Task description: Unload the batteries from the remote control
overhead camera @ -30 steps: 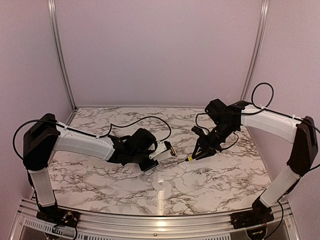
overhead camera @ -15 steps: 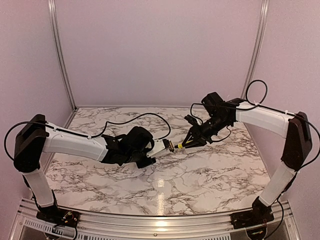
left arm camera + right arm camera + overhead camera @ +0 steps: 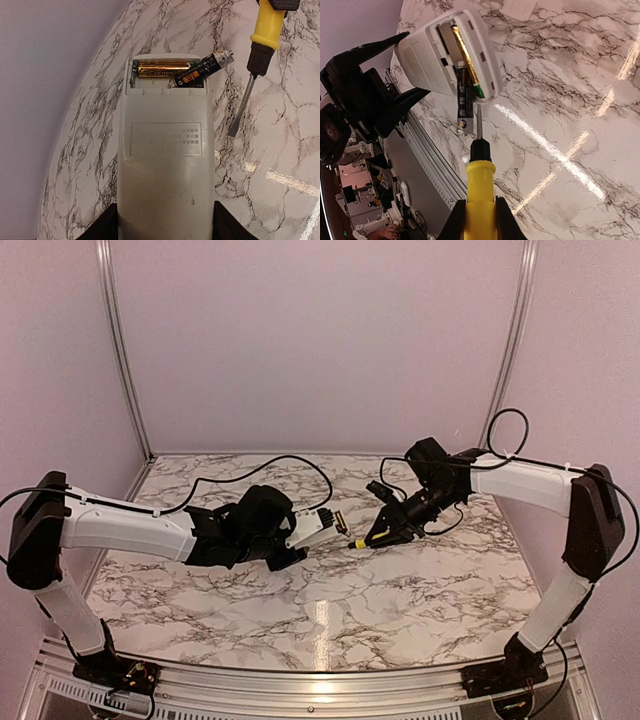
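- The left gripper (image 3: 297, 538) sits just left of centre in the top view. Its jaws are part-way open and clamped on the sides of the remote control (image 3: 165, 165) at its near end.
- The remote control is raised off the marble table (image 3: 330, 610), with its back face and open battery recess showing at the upper middle of the left wrist frame.
- The gold battery (image 3: 162, 68) lies flat across the recess.
- The dark battery (image 3: 202, 70) is tilted, and its pale-capped end pokes out past the remote's right edge.
- The right gripper (image 3: 385, 530), right of centre in the top view, is closed tight on the yellow handle of the screwdriver (image 3: 480, 195).
- The screwdriver's metal tip is just beside the open end and the tilted battery; I cannot tell whether it touches them.
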Controlling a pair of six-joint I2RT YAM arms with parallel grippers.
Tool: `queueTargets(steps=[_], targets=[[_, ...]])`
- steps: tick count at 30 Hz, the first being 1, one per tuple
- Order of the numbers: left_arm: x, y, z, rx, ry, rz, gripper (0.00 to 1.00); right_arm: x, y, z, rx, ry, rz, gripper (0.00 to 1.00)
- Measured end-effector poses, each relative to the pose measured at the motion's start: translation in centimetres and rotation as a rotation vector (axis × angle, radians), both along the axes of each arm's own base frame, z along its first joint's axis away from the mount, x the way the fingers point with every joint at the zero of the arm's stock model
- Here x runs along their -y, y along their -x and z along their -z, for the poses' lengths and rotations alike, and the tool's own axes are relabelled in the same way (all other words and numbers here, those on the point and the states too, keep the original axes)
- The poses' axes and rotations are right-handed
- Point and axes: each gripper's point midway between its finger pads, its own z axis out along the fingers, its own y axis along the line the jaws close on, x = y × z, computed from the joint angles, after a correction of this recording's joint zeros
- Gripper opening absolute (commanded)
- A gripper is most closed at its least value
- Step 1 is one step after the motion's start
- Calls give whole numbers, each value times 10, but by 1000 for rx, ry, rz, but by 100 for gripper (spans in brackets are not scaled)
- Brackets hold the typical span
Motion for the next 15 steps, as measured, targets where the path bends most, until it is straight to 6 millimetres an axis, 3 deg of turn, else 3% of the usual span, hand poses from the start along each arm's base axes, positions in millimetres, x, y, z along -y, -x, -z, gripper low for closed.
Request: queueTargets(steps=[5, 15], targets=[[-1, 0, -1, 12, -6, 6, 0, -2, 5, -4, -12, -26, -20, 0], [-3, 1, 4, 7, -17, 8, 0, -5, 17, -49, 41, -152, -73, 0]])
